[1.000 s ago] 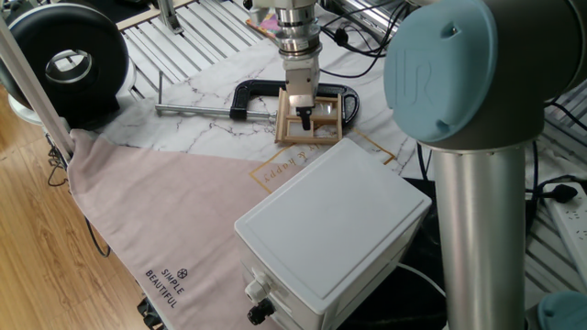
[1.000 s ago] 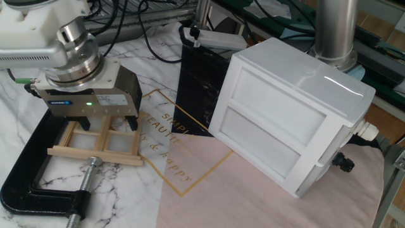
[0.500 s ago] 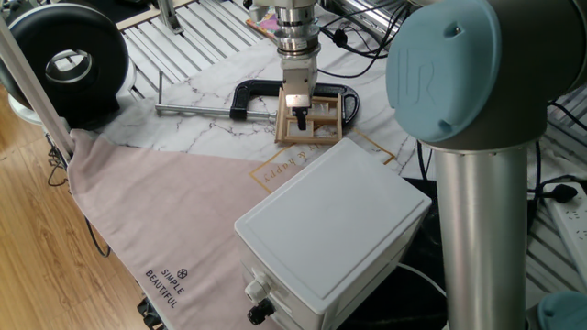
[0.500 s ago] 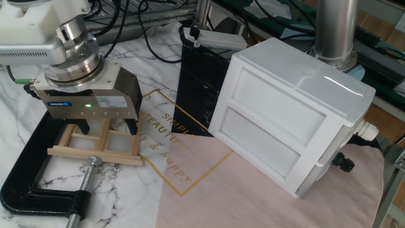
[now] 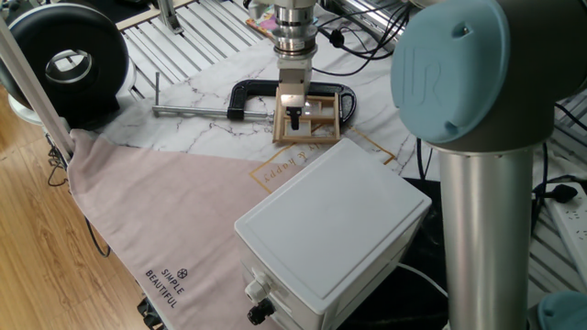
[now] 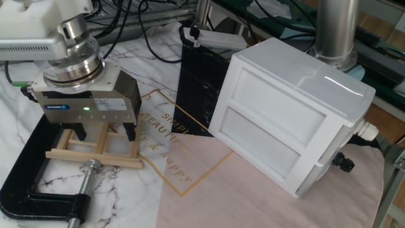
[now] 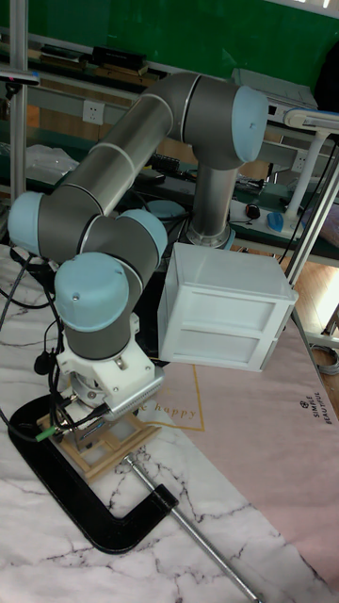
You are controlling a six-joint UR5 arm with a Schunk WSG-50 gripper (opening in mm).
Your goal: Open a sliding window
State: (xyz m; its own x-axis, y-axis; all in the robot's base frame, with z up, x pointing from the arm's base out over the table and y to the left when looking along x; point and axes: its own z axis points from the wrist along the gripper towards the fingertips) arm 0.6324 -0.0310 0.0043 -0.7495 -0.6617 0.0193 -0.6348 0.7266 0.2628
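Note:
The sliding window (image 5: 310, 137) is a small tan wooden frame lying flat on the marble tabletop, held in a black C-clamp (image 5: 246, 92). My gripper (image 5: 293, 116) points straight down onto its left half. In the other fixed view the gripper (image 6: 105, 134) is open, its two black fingers (image 6: 131, 132) set down into the window (image 6: 95, 158) on either side of the inner wooden bars. The tall fixed view shows the gripper (image 7: 89, 426) over the window (image 7: 118, 454), with the fingertips mostly hidden by the gripper body.
A large white box (image 5: 330, 229) stands on a pink cloth (image 5: 165, 211) just beside the window. The C-clamp's screw rod (image 5: 197, 111) sticks out to the left. A black round device (image 5: 69, 60) sits at the far left. Cables lie behind the arm.
My gripper has slid left across the window in one fixed view. The window frame and the clamp have shifted slightly with it.

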